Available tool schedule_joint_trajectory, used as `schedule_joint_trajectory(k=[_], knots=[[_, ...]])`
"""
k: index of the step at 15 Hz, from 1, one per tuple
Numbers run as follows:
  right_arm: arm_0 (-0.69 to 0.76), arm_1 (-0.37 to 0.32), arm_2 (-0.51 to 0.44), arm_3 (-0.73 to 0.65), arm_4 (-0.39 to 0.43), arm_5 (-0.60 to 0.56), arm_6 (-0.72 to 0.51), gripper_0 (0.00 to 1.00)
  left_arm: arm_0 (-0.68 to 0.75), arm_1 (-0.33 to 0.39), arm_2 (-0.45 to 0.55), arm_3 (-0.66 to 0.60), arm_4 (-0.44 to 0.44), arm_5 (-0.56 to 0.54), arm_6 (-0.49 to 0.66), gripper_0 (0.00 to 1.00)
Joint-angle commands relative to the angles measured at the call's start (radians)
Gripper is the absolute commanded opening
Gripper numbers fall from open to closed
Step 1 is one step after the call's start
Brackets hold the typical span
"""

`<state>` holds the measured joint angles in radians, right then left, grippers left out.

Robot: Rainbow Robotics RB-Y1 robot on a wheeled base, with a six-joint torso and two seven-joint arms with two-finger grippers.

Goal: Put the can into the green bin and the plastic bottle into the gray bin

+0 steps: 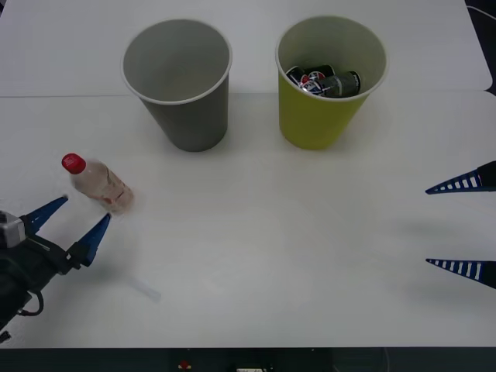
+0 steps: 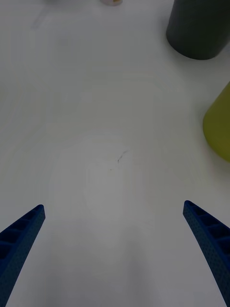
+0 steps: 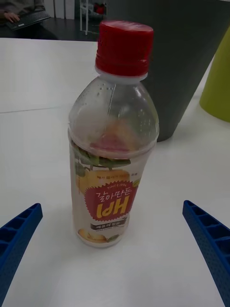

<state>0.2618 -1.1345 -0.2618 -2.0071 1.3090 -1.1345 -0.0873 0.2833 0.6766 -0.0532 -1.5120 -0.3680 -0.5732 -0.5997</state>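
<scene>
White tabletop stretches out under both arms, with everything on it well spread. Far over on the left, the left gripper sits low near the front edge, its 2 blue ribbed fingers spread wide and grasping nothing. Just beyond their tips stands the plastic bottle, upright on the tabletop, red cap on top, clear body with an orange-red and white fruit label. From the left wrist view the bottle stands centred between the 2 parted fingers, apart from both.

Behind the bottle and further to the right stands the gray bin, upright, its light gray inside showing and nothing visible in it. Beside it, with a gap between them, is the green bin, also upright, and inside it lie several dark cans, one with red and white markings, resting on their sides near the bottom.

At the far right edge, the right gripper hangs well apart from both bins, its 2 blue fingers released and wide apart over bare tabletop, holding nothing.
</scene>
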Motion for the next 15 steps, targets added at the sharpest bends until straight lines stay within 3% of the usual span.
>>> schedule_joint_trajectory(k=[1,7,11,12,13,14,15], knots=[[0.0,0.0,0.0,0.0,0.0,0.0,0.0,1.0,-0.081,-0.034,-0.042,0.079,0.054,0.004,-0.055,1.0],[0.0,0.0,0.0,0.0,0.0,0.0,0.0,1.0,-0.225,-0.065,-0.092,0.204,0.077,0.004,-0.086,1.0],[0.0,0.0,0.0,0.0,0.0,0.0,0.0,1.0,-0.26,-0.065,-0.115,0.207,0.09,0.047,-0.095,1.0],[0.0,0.0,0.0,0.0,0.0,0.0,0.0,1.0,-0.26,-0.066,-0.115,0.205,0.09,0.047,-0.095,0.72],[0.0,0.0,0.0,0.0,0.0,0.0,0.0,1.0,-0.262,-0.068,-0.115,0.207,0.092,0.049,-0.094,0.09],[0.0,0.0,0.0,0.0,0.0,0.0,0.0,1.0,-0.263,-0.066,-0.115,0.205,0.09,0.047,-0.092,0.0],[0.0,0.0,0.0,0.0,0.0,0.0,0.0,1.0,-0.265,-0.068,-0.115,0.205,0.09,0.047,-0.092,0.0]])
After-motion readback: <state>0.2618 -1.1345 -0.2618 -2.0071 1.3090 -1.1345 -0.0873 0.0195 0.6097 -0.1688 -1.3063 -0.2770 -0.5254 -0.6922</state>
